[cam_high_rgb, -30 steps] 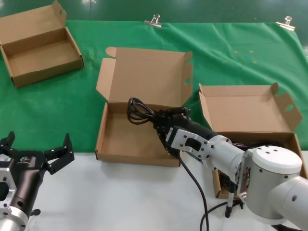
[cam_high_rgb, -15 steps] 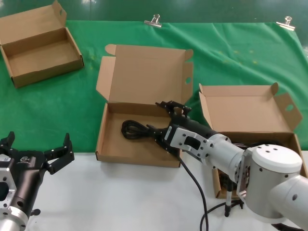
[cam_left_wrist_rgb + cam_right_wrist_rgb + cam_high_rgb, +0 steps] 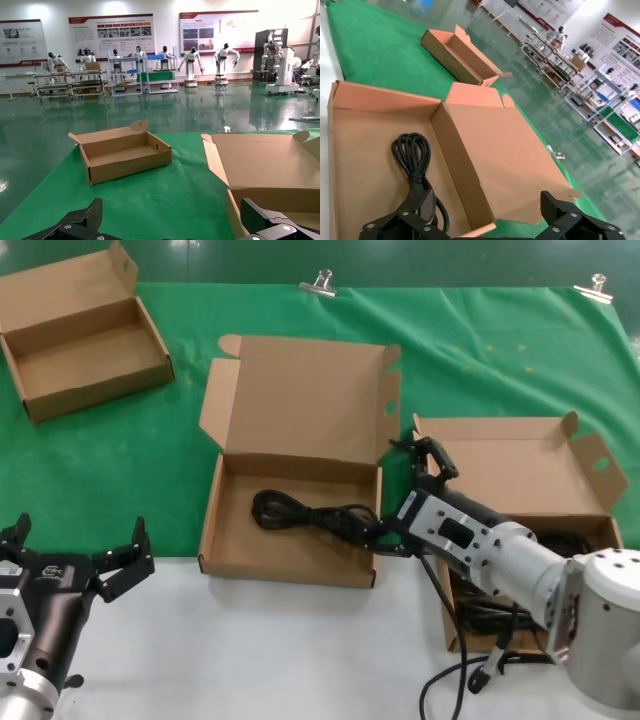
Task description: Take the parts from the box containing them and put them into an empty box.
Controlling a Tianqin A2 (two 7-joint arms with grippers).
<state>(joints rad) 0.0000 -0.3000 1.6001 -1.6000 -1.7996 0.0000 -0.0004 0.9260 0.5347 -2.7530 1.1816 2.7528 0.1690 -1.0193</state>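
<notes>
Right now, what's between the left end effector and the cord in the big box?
In the head view, green cloth and the box's left wall separate the left end effector from the cord.

Our right arm [image 3: 520,570] is silver-white with a rounded joint cap, a black gripper [image 3: 405,495] and a loose black cable underneath. Our left arm [image 3: 40,625] is black with silver housing and dark clawed fingers [image 3: 125,565].

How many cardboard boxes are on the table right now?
3. A small plain box at the far left, the largest box in the middle holding a black cord, and a box on the right, partly hidden by the right arm.
</notes>
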